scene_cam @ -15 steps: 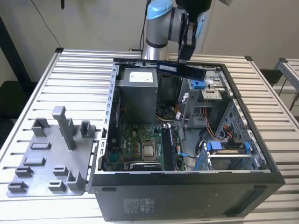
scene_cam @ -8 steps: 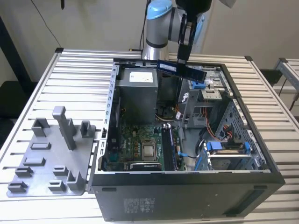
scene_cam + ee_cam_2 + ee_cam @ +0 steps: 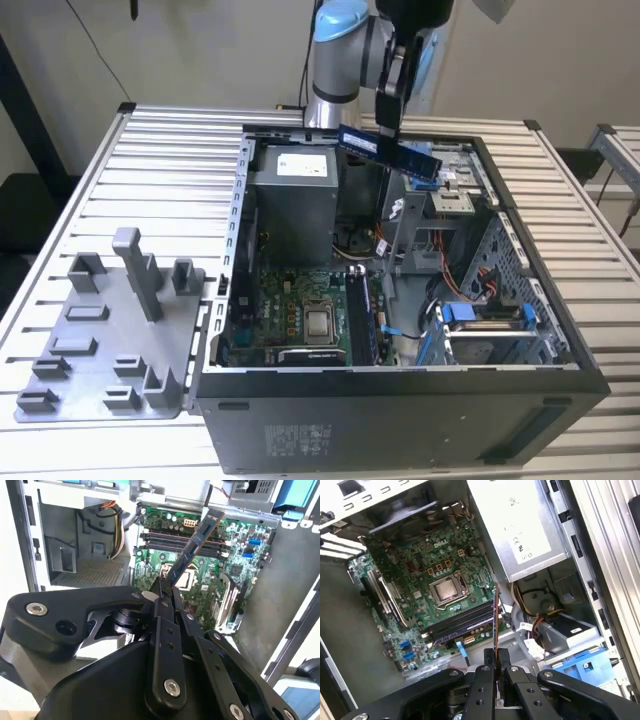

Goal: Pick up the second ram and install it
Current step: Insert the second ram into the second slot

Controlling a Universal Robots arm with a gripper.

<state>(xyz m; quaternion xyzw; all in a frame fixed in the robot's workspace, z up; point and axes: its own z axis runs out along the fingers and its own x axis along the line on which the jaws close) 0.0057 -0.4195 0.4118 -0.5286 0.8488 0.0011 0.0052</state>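
Dark, flat second ram [image 3: 390, 150], pinched in the claw [image 3: 388, 128] and held roughly level above the open computer case [image 3: 400, 430]. Memory slots [image 3: 462, 620] lie well below the claw; the stick's long axis appears to run crosswise to them.

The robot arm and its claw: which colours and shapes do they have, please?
In the exterior view, the arm is a silver-grey tube with a light blue joint cap. In both wrist views, the claw is matte black. It has flat link bars with rounded ends, joined by silver screws, and it narrows toward slim tips. A broader black body sits behind the bars.
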